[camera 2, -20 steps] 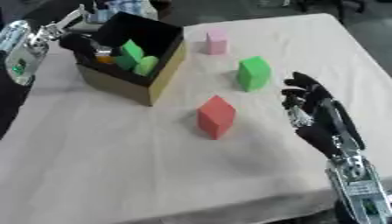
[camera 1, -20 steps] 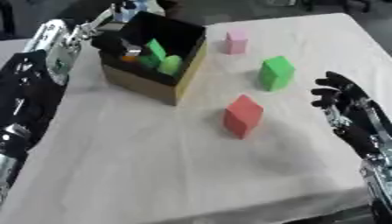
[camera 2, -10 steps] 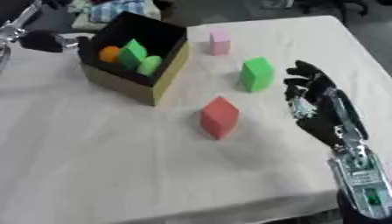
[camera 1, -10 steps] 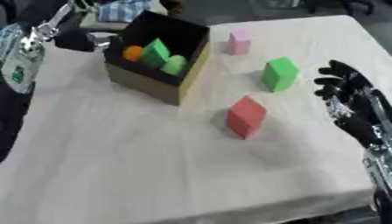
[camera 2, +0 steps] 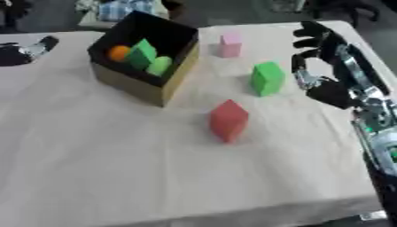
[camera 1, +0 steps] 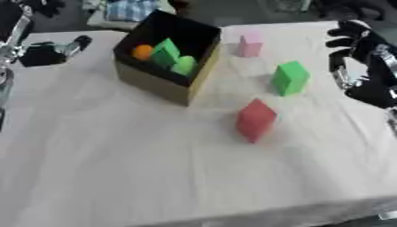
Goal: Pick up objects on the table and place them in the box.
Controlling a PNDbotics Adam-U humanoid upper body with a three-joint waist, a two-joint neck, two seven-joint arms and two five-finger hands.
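The right hand (camera 2: 322,66) hangs over the table's right side with its fingers spread and only slightly bent, holding nothing. Just inboard of its fingertips, on the cloth-covered table (camera 2: 116,168), stands the green block (camera 2: 267,78), close to the hand but apart from it. Farther inboard and nearer the robot's body sits the red block (camera 2: 229,120), flat on one face, and well inboard of the fingertips, toward the table's far edge, lies the small pink block (camera 2: 229,46). Well to the hand's inner side stands the box (camera 1: 167,55), dark inside, which already holds an orange piece (camera 1: 142,52) and two green pieces (camera 1: 172,57). The left hand (camera 1: 46,51) is raised at the table's left edge, outboard of the box; whether its fingers are curled or straight cannot be told. Three blocks remain outside the box, so the job looks partly done, with the green block the likeliest next pick. The risk lies in the approach: an open hand sweeping in from the side could knock the green block over or push it toward the red one before the fingers close. The red block looks steadily placed but may slide if brushed. A carried block could also clip the near wall of the box and drop short.
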